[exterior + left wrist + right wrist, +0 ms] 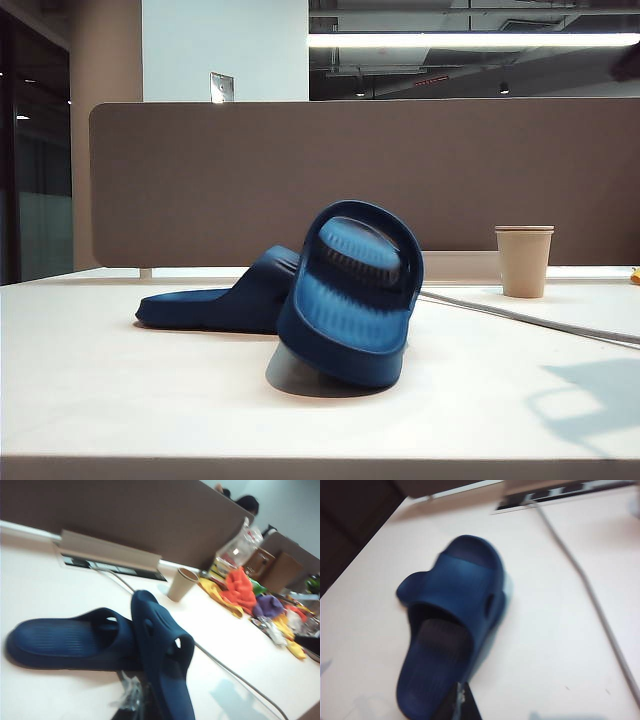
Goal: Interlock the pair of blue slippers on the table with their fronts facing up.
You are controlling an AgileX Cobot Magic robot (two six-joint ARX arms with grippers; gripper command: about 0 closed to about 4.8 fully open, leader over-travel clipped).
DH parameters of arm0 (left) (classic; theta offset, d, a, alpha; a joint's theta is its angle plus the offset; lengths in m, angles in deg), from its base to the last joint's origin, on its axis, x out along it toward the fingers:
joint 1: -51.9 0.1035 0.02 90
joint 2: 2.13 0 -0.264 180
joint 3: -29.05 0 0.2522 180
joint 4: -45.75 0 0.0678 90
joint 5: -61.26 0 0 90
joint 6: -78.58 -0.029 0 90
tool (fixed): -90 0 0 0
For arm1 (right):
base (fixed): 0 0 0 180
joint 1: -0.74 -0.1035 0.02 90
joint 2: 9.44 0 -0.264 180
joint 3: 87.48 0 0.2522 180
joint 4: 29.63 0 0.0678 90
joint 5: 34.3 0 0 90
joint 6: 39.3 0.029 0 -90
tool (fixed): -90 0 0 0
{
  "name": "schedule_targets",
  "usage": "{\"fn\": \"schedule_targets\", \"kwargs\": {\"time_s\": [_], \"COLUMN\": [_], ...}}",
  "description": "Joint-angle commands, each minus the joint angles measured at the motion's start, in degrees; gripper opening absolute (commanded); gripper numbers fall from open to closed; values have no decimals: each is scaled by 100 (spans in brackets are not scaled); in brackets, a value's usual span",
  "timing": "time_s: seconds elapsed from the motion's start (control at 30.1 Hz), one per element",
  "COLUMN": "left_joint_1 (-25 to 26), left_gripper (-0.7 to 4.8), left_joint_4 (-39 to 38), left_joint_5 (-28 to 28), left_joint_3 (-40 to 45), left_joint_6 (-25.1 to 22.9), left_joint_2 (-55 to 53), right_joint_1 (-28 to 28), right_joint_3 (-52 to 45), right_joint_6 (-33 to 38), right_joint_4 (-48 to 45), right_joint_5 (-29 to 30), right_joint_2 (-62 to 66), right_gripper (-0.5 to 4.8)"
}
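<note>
The pair of blue slippers sits mid-table (120,400). One slipper (210,305) lies flat on its sole. The other slipper (355,300) stands tilted on its edge, leaning against the first, with its lighter blue footbed facing the exterior camera. Only the tip of my right gripper shows in the exterior view, at the top right edge. In the left wrist view my left gripper (132,702) is a blurred dark tip, shut and empty, just short of the propped slipper (162,665) and the flat slipper (55,642). My right gripper (462,705) is shut and empty, also high above the table, well away from the slippers (452,625).
A paper cup (523,260) stands at the back right. A grey cable (530,320) runs across the table towards the slippers. The brown partition (200,180) lines the back edge. Coloured cloths and clutter (240,590) lie beyond the cup.
</note>
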Motion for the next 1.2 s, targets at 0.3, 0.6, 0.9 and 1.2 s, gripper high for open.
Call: {"fn": "schedule_targets", "kwargs": {"time_s": [0.3,0.6,0.9,1.2], "left_joint_1": [-11,-212,-1198,-1416], "left_gripper": [-6,-6,-5,-1], "left_joint_4": [-13,-7,-4,-13], "left_joint_5": [37,76,-535,-789], "left_joint_3": [-581,-861,-1279,-1757], "left_joint_6": [-732,-1150,-1615,-1775], "left_joint_2": [-916,-2033,-3368,-4863], "right_joint_1": [-413,-413,-413,-413], "right_joint_3": [793,1060,1357,1851], "right_joint_6": [-785,-1233,-1668,-1856], "right_joint_4": [22,50,127,181], "right_joint_5": [-79,-87,-55,149], "right_joint_2": [1010,1602,2203,2791], "right_gripper": [3,3,3,3]}}
